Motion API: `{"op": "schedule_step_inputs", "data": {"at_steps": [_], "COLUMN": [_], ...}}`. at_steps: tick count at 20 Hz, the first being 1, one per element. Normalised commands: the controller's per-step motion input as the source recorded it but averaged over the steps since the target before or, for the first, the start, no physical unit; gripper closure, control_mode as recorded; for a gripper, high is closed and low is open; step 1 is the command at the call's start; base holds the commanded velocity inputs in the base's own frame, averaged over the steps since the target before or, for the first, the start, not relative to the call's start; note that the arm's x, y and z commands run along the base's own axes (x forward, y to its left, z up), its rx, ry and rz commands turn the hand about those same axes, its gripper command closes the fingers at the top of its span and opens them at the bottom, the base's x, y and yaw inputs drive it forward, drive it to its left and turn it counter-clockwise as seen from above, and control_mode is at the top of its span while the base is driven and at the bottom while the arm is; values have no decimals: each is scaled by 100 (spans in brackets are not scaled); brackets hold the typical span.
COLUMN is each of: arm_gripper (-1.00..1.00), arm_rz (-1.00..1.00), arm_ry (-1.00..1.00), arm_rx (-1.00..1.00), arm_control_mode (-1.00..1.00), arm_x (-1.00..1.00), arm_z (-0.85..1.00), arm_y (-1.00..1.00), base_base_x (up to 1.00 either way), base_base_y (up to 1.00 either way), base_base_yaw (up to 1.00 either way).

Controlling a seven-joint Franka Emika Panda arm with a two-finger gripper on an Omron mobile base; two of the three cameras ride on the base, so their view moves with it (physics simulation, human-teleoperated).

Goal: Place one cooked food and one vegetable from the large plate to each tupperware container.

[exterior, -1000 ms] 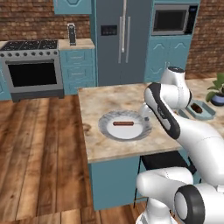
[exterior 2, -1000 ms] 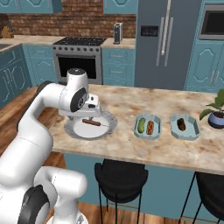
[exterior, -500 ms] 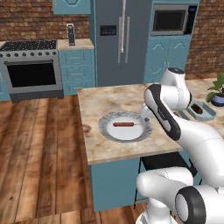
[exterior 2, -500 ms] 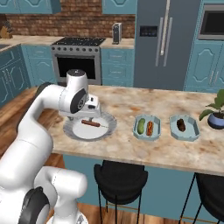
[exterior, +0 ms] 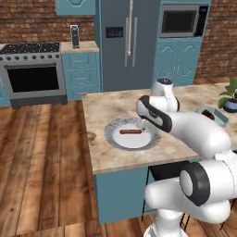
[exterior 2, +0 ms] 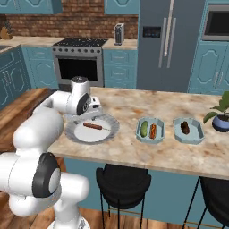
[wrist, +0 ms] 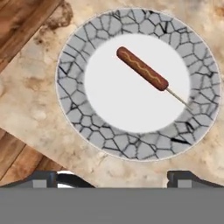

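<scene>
Corn dog on a stick is lying alone on the large plate, left end of the counter. Judging it light, firm, a bit greasy, so I'm planning to pinch mid-sausage, not the thin stick. My pincer is hovering above the plate's near rim, fingers spread wide, holding nothing.

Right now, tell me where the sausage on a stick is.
The sausage on a stick lies on the white centre of the large plate, at the island's stove-side end, left of both tupperware containers in the right base view.
</scene>
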Motion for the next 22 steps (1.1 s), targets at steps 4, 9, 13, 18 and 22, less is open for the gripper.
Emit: {"op": "schedule_step_inputs", "data": {"at_steps": [4, 9, 13, 18, 22], "arm_gripper": [-100, -100, -100, -100, -100], "arm_rz": [54, 35, 19, 20, 13], "arm_ry": [20, 21, 9, -5, -18], "arm_rx": [-11, -3, -1, 5, 10], "arm_control_mode": [-100, -100, -100, -100, -100], "arm_x": [98, 88, 62, 12, 18], "arm_z": [-27, -34, -55, -49, -45], "arm_y": [0, 3, 5, 0, 0], "base_base_x": [0, 0, 0, 0, 0], "base_base_y": [0, 0, 0, 0, 0], "base_base_yaw": [0, 0, 0, 0, 0]}}
